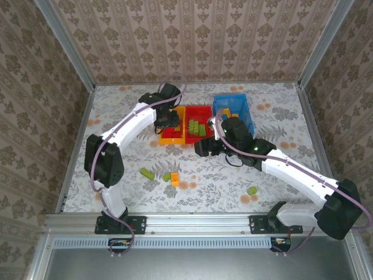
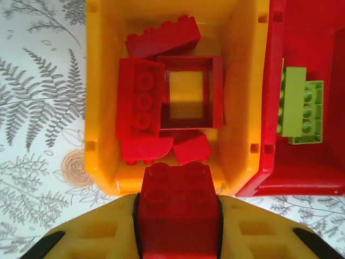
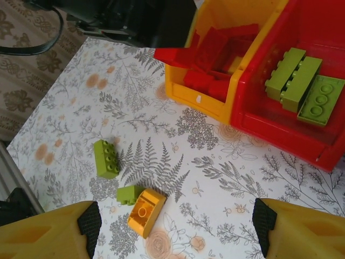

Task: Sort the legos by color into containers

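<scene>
— Well, from above: likeliest trouble?

— Crowding. Left gripper (image 1: 169,124) poised over the yellow-orange bin (image 1: 169,140), right gripper (image 1: 201,147) just in front of the red bin (image 1: 199,109), blue bin (image 1: 233,98) beside that. Four stray legos (image 1: 147,173) scattered on the table (image 1: 280,175), nearer the bases. Risk, by the look of it, of one arm clipping the other, or of shoving a bin, on any wide swing.

— And at the left wrist?

— Pinching a red brick (image 2: 177,189) between both yellow fingers (image 2: 97,237), right above the bin's near wall. Inside: more red pieces and a red square frame (image 2: 216,91), heaped. Possibly let go too soon, striking the rim and bouncing out onto the table; or landing on the heap and rolling over the side.

— Right wrist?

— Spread wide, holding nothing, hovering above an orange brick (image 3: 146,211) with a small green brick (image 3: 129,193) touching or just beside it; cannot tell which. Danger on closing: catching both colours at once, or knocking the green one away. Longer green brick (image 3: 106,158) lying a little apart. Green bricks (image 3: 302,86) resting in the red bin.
</scene>
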Available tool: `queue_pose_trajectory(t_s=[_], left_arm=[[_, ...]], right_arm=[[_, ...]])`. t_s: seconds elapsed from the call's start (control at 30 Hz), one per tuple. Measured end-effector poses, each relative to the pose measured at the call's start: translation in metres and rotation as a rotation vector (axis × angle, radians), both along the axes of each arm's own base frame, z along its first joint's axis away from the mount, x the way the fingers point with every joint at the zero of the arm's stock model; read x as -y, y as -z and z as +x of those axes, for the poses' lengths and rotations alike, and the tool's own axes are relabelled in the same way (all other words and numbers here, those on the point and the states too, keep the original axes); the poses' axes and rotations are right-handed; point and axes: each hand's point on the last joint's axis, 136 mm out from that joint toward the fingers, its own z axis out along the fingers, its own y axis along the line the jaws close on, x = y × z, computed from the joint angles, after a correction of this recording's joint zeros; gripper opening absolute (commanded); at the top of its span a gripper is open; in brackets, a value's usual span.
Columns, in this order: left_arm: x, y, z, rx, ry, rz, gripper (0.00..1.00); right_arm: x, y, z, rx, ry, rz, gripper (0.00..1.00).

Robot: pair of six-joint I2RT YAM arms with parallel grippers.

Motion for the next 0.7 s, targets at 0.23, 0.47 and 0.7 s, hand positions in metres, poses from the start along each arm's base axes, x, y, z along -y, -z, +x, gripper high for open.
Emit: queue_pose_trajectory(t_s=[0.23, 0.47, 0.7], left_arm=[[0.004, 0.043, 0.003, -0.084, 0.027, 0.053, 0.48], [0.005, 0.044, 0.002, -0.085, 0.036, 0.051, 0.54], [0.006, 0.008, -0.007, -0.009, 0.044, 0.014, 0.56]], right_arm=[[0.0, 0.008, 0.003, -0.019, 0.026, -0.015, 0.78], [0.011, 0.008, 0.002, -0.021, 0.064, -0.04, 0.78], [0.011, 0.01, -0.005, -0.02, 0.049, -0.071, 0.78]])
